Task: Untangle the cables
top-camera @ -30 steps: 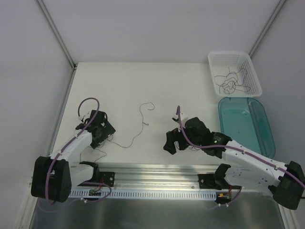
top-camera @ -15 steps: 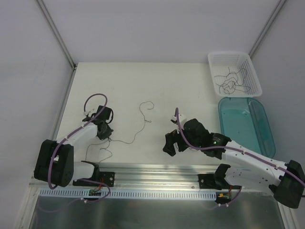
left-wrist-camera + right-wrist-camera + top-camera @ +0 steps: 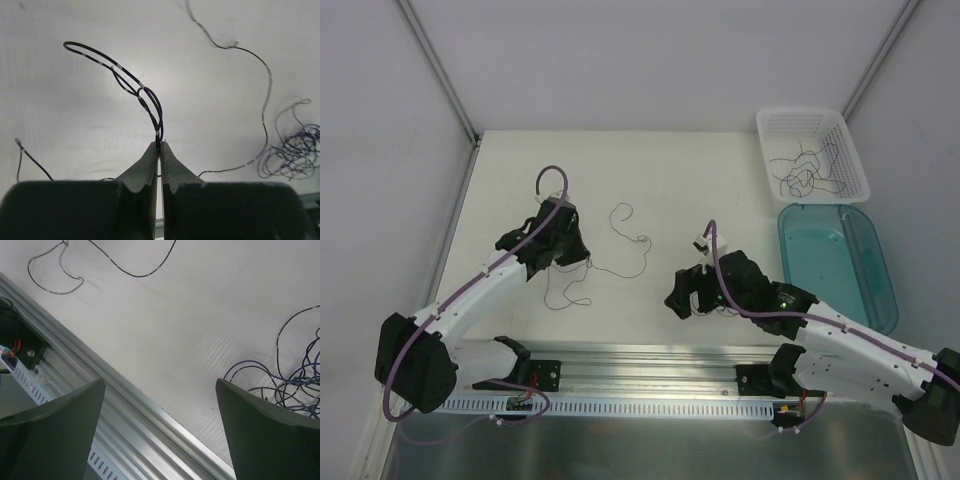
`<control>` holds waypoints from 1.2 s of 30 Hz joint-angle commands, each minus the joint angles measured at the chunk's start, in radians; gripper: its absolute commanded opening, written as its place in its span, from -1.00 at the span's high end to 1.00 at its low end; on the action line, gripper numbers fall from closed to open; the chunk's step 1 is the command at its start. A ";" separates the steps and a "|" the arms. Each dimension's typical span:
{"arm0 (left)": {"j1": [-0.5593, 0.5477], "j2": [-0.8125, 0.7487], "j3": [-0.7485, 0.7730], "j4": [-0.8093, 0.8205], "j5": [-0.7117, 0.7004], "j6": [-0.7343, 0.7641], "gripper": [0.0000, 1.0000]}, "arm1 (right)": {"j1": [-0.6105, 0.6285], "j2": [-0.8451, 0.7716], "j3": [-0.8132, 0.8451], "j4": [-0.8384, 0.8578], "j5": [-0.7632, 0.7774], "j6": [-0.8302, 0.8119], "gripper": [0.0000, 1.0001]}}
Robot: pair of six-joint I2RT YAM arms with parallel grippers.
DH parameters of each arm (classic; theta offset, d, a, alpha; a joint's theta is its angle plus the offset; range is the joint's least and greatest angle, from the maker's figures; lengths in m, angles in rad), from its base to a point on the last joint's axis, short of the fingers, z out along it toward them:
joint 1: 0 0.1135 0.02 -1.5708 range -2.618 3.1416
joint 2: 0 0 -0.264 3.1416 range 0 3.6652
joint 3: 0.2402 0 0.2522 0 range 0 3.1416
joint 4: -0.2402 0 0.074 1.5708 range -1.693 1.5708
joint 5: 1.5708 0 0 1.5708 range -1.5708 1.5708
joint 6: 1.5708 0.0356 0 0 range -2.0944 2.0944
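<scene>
- On the white surface (image 3: 520, 170): the cables, hair-thin dark strands, lying loose between the two arms.
- At the left gripper (image 3: 159, 145): fingers pressed fully together, pinching a looped strand (image 3: 142, 92) at their very tips.
- From that pinch: the loop rising and arching off to the left in the wrist view. Perhaps two wires side by side, hard to tell at this thinness.
- From above: left gripper (image 3: 578, 258) over the surface, left of centre, with a long strand (image 3: 632, 238) curling away toward the middle.
- Right of the pinch in the left wrist view: the long strand (image 3: 265, 100) curving down beside a small wad (image 3: 295, 150) of curls.
- At the right gripper (image 3: 160, 385): fingers spread wide, holding nothing, above the surface near the metal rail (image 3: 125, 405) at the near edge.
- Just beside its right finger: the wad (image 3: 295, 375), flat on the surface.
- In the white basket (image 3: 798, 114) at the far right corner: more strands (image 3: 805, 172).
- Nearer than the basket: a blue tray (image 3: 840, 260).
</scene>
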 commanded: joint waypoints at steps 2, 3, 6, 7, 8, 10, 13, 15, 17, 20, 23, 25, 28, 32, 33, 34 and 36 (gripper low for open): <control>-0.032 -0.070 0.069 -0.009 0.159 0.082 1.00 | 0.004 -0.051 -0.010 0.056 0.156 0.128 -0.95; -0.037 -0.076 0.072 -0.009 0.182 0.084 1.00 | 0.004 -0.050 -0.010 0.064 0.180 0.150 -0.96; -0.048 -0.105 0.074 -0.009 0.209 0.090 1.00 | 0.002 -0.025 -0.010 0.084 0.263 0.225 -0.98; -0.051 -0.108 0.069 -0.008 0.227 0.093 1.00 | -0.001 -0.011 0.000 0.090 0.276 0.231 -0.94; -0.052 -0.116 0.066 -0.008 0.236 0.101 1.00 | -0.005 0.004 0.013 0.091 0.289 0.239 -0.93; -0.063 -0.124 0.053 -0.008 0.255 0.114 1.00 | -0.022 0.067 0.043 0.084 0.293 0.233 -0.90; -0.078 -0.137 0.022 -0.002 0.261 0.136 1.00 | -0.060 0.172 0.120 0.076 0.239 0.195 -0.86; -0.086 -0.146 -0.006 0.004 0.259 0.141 1.00 | -0.085 0.234 0.169 0.087 0.192 0.172 -0.82; -0.089 -0.160 -0.023 0.020 0.261 0.145 1.00 | -0.113 0.327 0.216 0.102 0.129 0.158 -0.81; -0.095 -0.179 -0.047 0.033 0.268 0.151 1.00 | -0.127 0.459 0.269 0.104 0.052 0.119 -0.79; -0.101 -0.190 -0.066 0.046 0.268 0.156 1.00 | -0.131 0.590 0.345 0.081 -0.013 0.090 -0.76; -0.103 -0.196 -0.073 0.052 0.268 0.157 1.00 | -0.131 0.643 0.375 0.084 -0.052 0.084 -0.72; -0.110 -0.196 -0.081 0.061 0.270 0.162 1.00 | -0.131 0.722 0.399 0.082 -0.033 0.075 -0.64; -0.117 -0.193 -0.092 0.069 0.272 0.162 1.00 | -0.130 0.797 0.427 0.073 0.033 0.067 -0.47; -0.118 -0.190 -0.096 0.072 0.273 0.164 1.00 | -0.130 0.821 0.428 0.078 0.041 0.066 -0.42; -0.118 -0.185 -0.099 0.073 0.273 0.164 1.00 | -0.131 0.834 0.432 0.084 0.062 0.064 -0.40; -0.121 -0.180 -0.105 0.075 0.276 0.164 1.00 | -0.128 0.861 0.444 0.087 0.081 0.053 -0.30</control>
